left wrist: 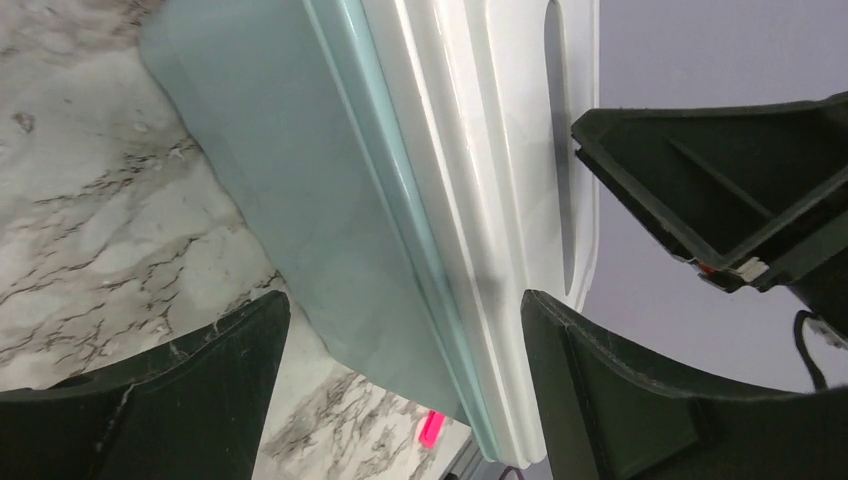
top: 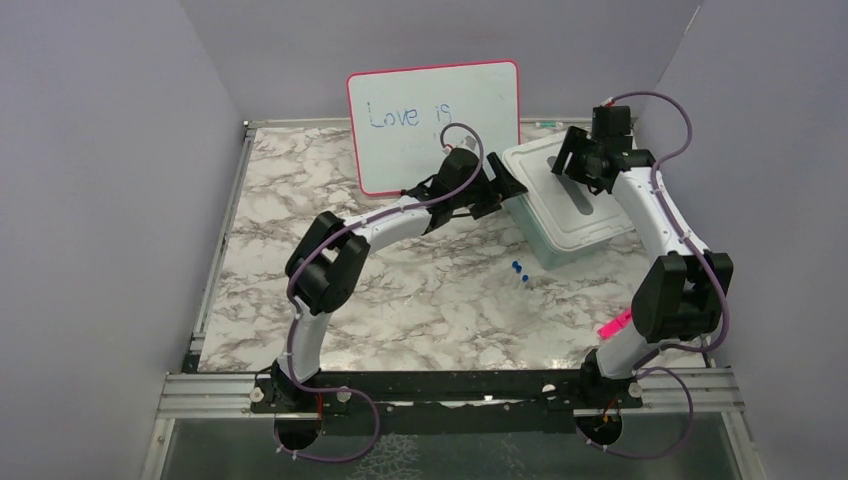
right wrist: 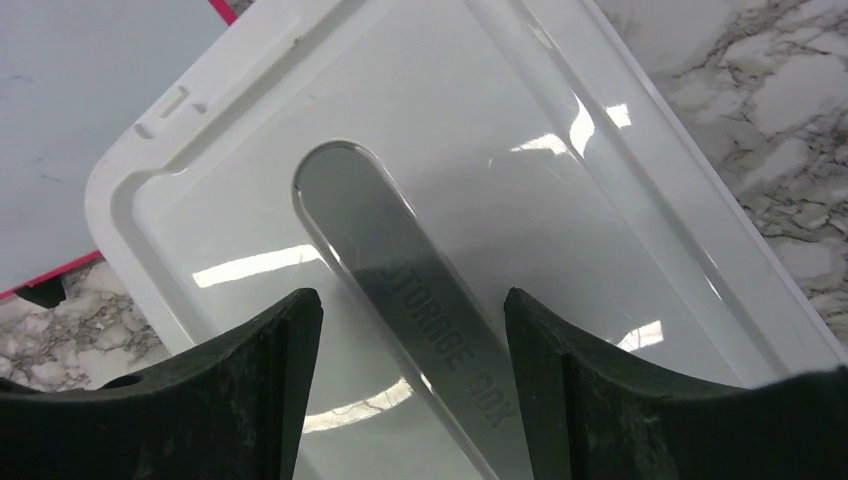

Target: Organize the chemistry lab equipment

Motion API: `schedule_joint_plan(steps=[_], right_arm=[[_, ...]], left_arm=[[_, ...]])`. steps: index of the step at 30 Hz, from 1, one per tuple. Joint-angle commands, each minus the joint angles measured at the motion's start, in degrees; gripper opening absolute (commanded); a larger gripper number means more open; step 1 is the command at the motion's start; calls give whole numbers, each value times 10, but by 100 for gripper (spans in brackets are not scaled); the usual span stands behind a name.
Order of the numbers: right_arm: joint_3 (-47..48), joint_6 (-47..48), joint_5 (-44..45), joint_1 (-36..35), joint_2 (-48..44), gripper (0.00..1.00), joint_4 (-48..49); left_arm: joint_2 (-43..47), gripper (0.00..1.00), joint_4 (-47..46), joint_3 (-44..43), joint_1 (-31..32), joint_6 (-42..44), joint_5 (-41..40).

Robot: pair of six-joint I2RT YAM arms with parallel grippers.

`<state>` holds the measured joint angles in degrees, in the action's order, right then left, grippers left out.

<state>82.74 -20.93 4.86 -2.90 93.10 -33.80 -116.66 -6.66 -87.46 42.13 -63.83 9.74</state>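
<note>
Container: a rectangular storage box with a pale teal translucent body [left wrist: 290, 180] and a white plastic lid [right wrist: 600, 230] stands on the marbled worktop [top: 420, 300], far right. The lid is seated.
Chemistry lab equipment: none of it shows in any view. Whether it lies inside the closed box cannot be told, as the walls are too cloudy.
Long axis: with the equipment out of sight, only the box gives a direction. It runs near to far, with the near end swung a little right. The grey inset strip [right wrist: 400, 270] lettered "STORAGE BOX" follows the same line along the middle of the lid.
Left tool [left wrist: 405, 320]: released. Its jaws are spread to either side of the box's left rim and clasp nothing.
Right tool [right wrist: 413, 310]: released. It is poised over the far part of the lid, with the grey strip between its spread jaws and no grip.
Reason for placement: one tool flanks the side and the other is over the top. This pairing suits steadying the body while the lid is worked, or letting go once the lid is seated. Which of the two applies cannot be told.
Surroundings: a pink-framed whiteboard [top: 435, 120] reading "Love is" leans at the far edge. Three small blue pieces [top: 520, 272] lie just near of the box. A flat pink marker [top: 614, 325] lies by the right arm.
</note>
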Motion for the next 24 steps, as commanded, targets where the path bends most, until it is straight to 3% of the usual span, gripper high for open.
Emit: schedule_joint_plan(steps=[1, 8, 15, 19, 24], right_arm=[[-26, 12, -94, 3, 10, 71, 25], [-43, 32, -176, 3, 15, 68, 37], [-49, 45, -217, 3, 17, 66, 44], [-46, 58, -253, 3, 24, 66, 45], [-46, 68, -290, 2, 33, 63, 42]], left_arm=[[-34, 88, -50, -35, 3, -6, 67], [-31, 65, -49, -11, 3, -22, 37], [-23, 51, -24, 3, 2, -16, 9], [-15, 53, -40, 12, 1, -14, 16], [-2, 69, -63, 5, 0, -1, 25]])
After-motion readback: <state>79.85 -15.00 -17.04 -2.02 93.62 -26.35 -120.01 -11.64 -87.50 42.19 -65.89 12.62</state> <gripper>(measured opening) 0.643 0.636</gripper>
